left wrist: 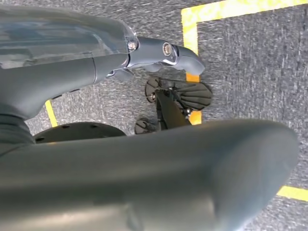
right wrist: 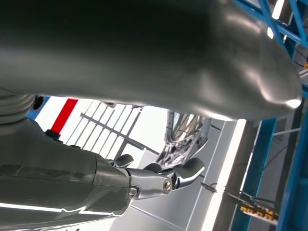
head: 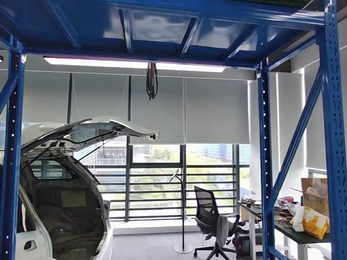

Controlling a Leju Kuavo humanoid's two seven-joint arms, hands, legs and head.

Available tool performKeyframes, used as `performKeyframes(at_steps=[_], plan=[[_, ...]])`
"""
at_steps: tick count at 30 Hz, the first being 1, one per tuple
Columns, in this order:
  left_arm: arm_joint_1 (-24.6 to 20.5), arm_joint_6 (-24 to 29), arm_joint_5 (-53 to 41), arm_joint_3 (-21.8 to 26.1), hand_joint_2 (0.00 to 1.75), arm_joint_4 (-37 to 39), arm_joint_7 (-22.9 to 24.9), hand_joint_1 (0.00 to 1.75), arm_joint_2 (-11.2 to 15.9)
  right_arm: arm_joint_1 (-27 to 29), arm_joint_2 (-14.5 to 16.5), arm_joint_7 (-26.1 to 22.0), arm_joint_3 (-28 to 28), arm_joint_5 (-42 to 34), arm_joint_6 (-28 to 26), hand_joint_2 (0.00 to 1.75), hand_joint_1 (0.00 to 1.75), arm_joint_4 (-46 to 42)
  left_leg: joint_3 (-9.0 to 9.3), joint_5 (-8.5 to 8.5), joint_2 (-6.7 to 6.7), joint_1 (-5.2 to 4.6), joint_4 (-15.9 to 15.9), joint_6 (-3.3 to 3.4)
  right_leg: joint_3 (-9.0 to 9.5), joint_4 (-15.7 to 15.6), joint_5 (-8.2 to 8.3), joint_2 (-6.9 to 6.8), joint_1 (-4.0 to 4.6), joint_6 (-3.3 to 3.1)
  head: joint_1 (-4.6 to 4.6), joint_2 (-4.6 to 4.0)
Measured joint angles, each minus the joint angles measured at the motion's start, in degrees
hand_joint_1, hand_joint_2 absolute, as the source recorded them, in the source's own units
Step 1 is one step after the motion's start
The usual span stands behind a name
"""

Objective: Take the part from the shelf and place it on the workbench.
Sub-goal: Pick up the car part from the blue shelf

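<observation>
Head view. Looked forward and a little upward through a blue steel rack (head: 333, 135), probably the shelf of the task, with its upper deck overhead. Saw no level with goods on it, so could not tell where the part was lying. On the far left, a white car body (head: 61, 216) with the tailgate (head: 90, 130) lifted, surely kept so for access to the trunk. In the far middle, an office chair (head: 209, 216) before the windows, and a cable coil (head: 152, 80) hung high from the ceiling, out of the way. On the right, a cluttered table (head: 286, 227) with a cardboard box (head: 315, 197) and a yellow package (head: 315, 222) on it; possibly the workbench, but could not confirm.

Left wrist view. Looked down on grey carpet (left wrist: 247, 72) marked with yellow floor tape (left wrist: 232, 8), which suggests an arm hung at the side. Left hand (left wrist: 72, 82) released, fingers (left wrist: 181, 53) stretched out and apart from the thumb, with nothing between them.

Right wrist view. Looked up toward the rack posts (right wrist: 254, 183) and bright windows. Right hand (right wrist: 109, 178) also released, fingers (right wrist: 181, 171) only lightly bent, grasping nothing.

Judged the task as not yet begun in substance: no part held, and the shelf level to be found first.
</observation>
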Motion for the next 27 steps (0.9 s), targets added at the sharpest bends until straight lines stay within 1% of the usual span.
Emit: performKeyframes(at_steps=[1, 3, 4, 5, 6, 8, 9, 10, 11, 12, 13, 14, 15, 17, 18, 19, 20, 21, 23, 24, 25, 26, 27], plan=[[-0.04, 0.0, -0.09, 0.07, 0.0, 0.05, -0.02, 0.0, -0.01, 0.09, 0.0, 0.01, 0.02, 0.07, -0.12, 0.0, 0.0, -0.05, 0.27, -0.59, 0.0, -0.19, -0.49, 0.27, 0.05, 0.01, -0.08, 0.0, 0.01, 0.33, -0.01, 0.01], [-0.08, 0.05, -0.35, 0.27, 0.0, 0.06, -0.05, 0.0, 0.0, 0.25, -0.01, 0.01, 0.05, 0.15, -0.37, 0.0, 0.0, -0.26, 0.92, -1.36, -0.1, -0.11, -1.5, 0.88, 0.07, 0.33, -0.18, -0.05, -0.13, 0.87, 0.0, 0.03], [-0.07, 0.1, -0.52, 0.37, 0.0, 0.06, -0.07, 0.0, 0.02, 0.25, -0.01, -0.01, 0.08, 0.16, -0.44, 0.0, 0.0, -0.34, 1.38, -1.5, -0.15, 0.02, -1.84, 1.16, -0.15, 1.24, -0.46, -0.08, -0.15, 1.11, 0.01, 0.03], [-0.1, 0.14, -0.69, 0.45, 0.0, 0.06, -0.08, 0.0, 0.03, 0.24, -0.03, -0.05, 0.09, 0.15, -0.52, 0.0, 0.0, -0.42, 1.92, -1.63, -0.19, 0.16, -2.16, 1.42, -0.97, 3.04, -1.11, -0.07, -0.17, 1.31, 0.01, 0.03], [-0.14, 0.17, -0.89, 0.53, 0.0, 0.06, -0.09, 0.0, 0.02, 0.29, -0.05, -0.14, 0.1, 0.15, -0.57, 0.0, 0.0, -0.46, 2.42, -1.85, -0.18, 0.21, -2.39, 1.65, -2.66, 6.07, -2.18, -0.05, -0.19, 1.5, 0.0, 0.02], [-0.2, 0.11, -1.43, 0.69, 0.0, 0.06, -0.1, 0.0, -0.03, 0.56, -0.08, -0.49, 0.1, 0.1, -0.6, 0.0, 0.0, -0.48, 3.2, -2.47, -0.19, 0.13, -2.49, 1.98, -7.54, 13.22, -4.34, -0.04, -0.19, 1.72, -0.01, 0.01], [-0.17, 0.07, -1.7, 0.78, 0.0, 0.06, -0.1, 0.0, -0.05, 0.75, -0.09, -0.71, 0.08, 0.05, -0.57, 0.0, 0.0, -0.48, 3.66, -2.88, -0.2, 0.08, -2.49, 2.03, -9.71, 15.58, -4.48, -0.04, -0.17, 1.73, -0.01, 0.0], [-0.12, 0.03, -1.97, 0.88, 0.0, 0.06, -0.11, 0.0, -0.05, 0.89, -0.1, -0.95, 0.04, -0.01, -0.52, 0.0, 0.0, -0.48, 4.25, -3.34, -0.24, 0.03, -2.49, 2.02, -10.9, 15.86, -3.43, -0.04, -0.13, 1.68, -0.01, 0.0], [-0.1, 0.0, -2.21, 1.02, 0.0, 0.06, -0.13, 0.0, -0.05, 0.98, -0.1, -1.14, -0.01, -0.07, -0.48, 0.0, 0.0, -0.51, 4.96, -3.86, -0.3, 0.01, -2.49, 1.95, -11.07, 14.0, -1.21, -0.03, -0.06, 1.53, -0.01, 0.0], [-0.1, -0.02, -2.45, 1.15, 0.0, 0.06, -0.17, 0.0, -0.08, 1.01, -0.1, -1.26, -0.07, -0.1, -0.44, 0.0, 0.0, -0.57, 5.74, -4.42, -0.36, 0.01, -2.52, 1.85, -10.44, 10.46, 1.81, -0.03, 0.06, 1.31, -0.01, 0.0], [-0.11, -0.02, -2.63, 1.28, 0.0, 0.07, -0.21, 0.0, -0.11, 1.02, -0.1, -1.34, -0.11, -0.12, -0.42, 0.0, 0.0, -0.63, 6.44, -4.9, -0.41, 0.04, -2.6, 1.7, -9.66, 7.16, 4.13, -0.04, 0.26, 1.03, 0.0, -0.01], [-0.14, -0.03, -2.78, 1.4, 0.0, 0.09, -0.27, 0.0, -0.15, 0.99, -0.09, -1.38, -0.14, -0.11, -0.41, 0.0, 0.0, -0.69, 6.88, -5.26, -0.45, 0.09, -2.72, 1.51, -9.05, 4.31, 5.37, -0.04, 0.52, 0.67, 0.0, 0.0], [-0.17, -0.03, -2.87, 1.5, 0.0, 0.1, -0.29, 0.0, -0.19, 0.99, -0.09, -1.39, -0.16, -0.09, -0.42, 0.0, 0.0, -0.76, 7.09, -5.57, -0.46, 0.14, -2.88, 1.21, -8.76, 2.73, 6.01, 0.0, 0.77, 0.26, -0.01, 0.02], [-0.18, -0.05, -2.92, 1.69, 0.0, 0.13, -0.33, 0.0, -0.27, 1.01, -0.08, -1.39, -0.21, -0.01, -0.46, 0.0, 0.0, -0.93, 7.47, -5.74, -0.43, 0.14, -3.04, 0.61, -8.55, 1.78, 5.56, 0.12, 1.01, -0.59, 0.01, 0.03], [-0.19, -0.05, -2.94, 1.79, 0.0, 0.13, -0.33, 0.0, -0.29, 1.06, -0.04, -1.34, -0.22, 0.04, -0.58, 0.0, 0.0, -1.09, 7.8, -5.9, -0.38, 0.1, -2.98, 0.34, -8.01, 1.43, 5.74, 0.16, 0.86, -0.93, 0.03, 0.03], [-0.23, -0.06, -2.97, 1.9, 0.0, 0.13, -0.38, 0.0, -0.31, 1.06, 0.0, -1.3, -0.24, 0.09, -0.74, 0.0, 0.0, -1.22, 7.97, -6.06, -0.31, 0.06, -2.39, 0.17, -7.27, 0.91, 5.55, 0.14, 0.69, -1.22, 0.05, 0.02], [-0.32, -0.06, -2.98, 2.02, 0.0, 0.13, -0.42, 0.0, -0.3, 1.03, 0.05, -1.2, -0.24, 0.2, -0.97, 0.0, 0.0, -1.34, 7.49, -6.55, -0.26, 0.07, -1.02, -0.01, -6.48, 0.46, 5.43, 0.1, 0.52, -1.46, 0.07, 0.02], [-0.43, -0.05, -2.99, 2.14, 0.0, 0.13, -0.46, 0.0, -0.3, 1.02, 0.12, -1.07, -0.25, 0.34, -1.26, 0.0, 0.0, -1.41, 6.17, -7.43, -0.21, 0.12, 1.47, -0.23, -5.82, 0.08, 5.24, 0.04, 0.41, -1.63, 0.07, 0.02], [-0.47, -0.03, -3.02, 2.32, 0.0, 0.13, -0.5, 0.0, -0.3, 1.1, 0.32, -0.58, -0.26, 0.71, -1.78, 0.0, 0.0, -1.44, 1.66, -9.74, -0.17, 0.28, 8.14, -0.72, -5.03, -0.11, 4.59, 0.02, 0.4, -1.86, 0.08, 0.01], [-0.37, 0.01, -3.04, 2.41, 0.0, 0.13, -0.52, 0.0, -0.3, 1.23, 0.49, -0.03, -0.27, 0.76, -2.01, 0.0, 0.0, -1.45, -0.5, -10.34, -0.15, 0.38, 10.57, -0.96, -4.63, -0.11, 4.16, 0.08, 0.39, -1.86, 0.08, 0.01], [-0.24, 0.07, -3.05, 2.56, 0.0, 0.13, -0.55, 0.0, -0.3, 1.39, 0.69, 0.65, -0.28, 0.65, -2.2, 0.0, 0.0, -1.45, -1.93, -9.99, -0.14, 0.5, 11.38, -1.15, -4.09, -0.11, 3.68, 0.15, 0.37, -1.81, 0.08, 0.0], [-0.12, 0.19, -3.05, 2.78, 0.0, 0.13, -0.59, 0.0, -0.29, 1.52, 0.96, 1.57, -0.32, 0.45, -2.58, 0.0, 0.0, -1.46, -2.42, -8.39, -0.12, 0.64, 10.28, -1.3, -3.38, -0.11, 3.15, 0.23, 0.33, -1.69, 0.08, 0.0], [-0.05, 0.35, -3.02, 3.04, 0.0, 0.13, -0.63, 0.0, -0.3, 1.62, 1.4, 2.62, -0.39, 0.29, -3.16, 0.0, 0.0, -1.5, -2.14, -5.67, -0.08, 0.82, 7.48, -1.42, -2.54, -0.1, 2.54, 0.27, 0.28, -1.5, 0.08, 0.0]])
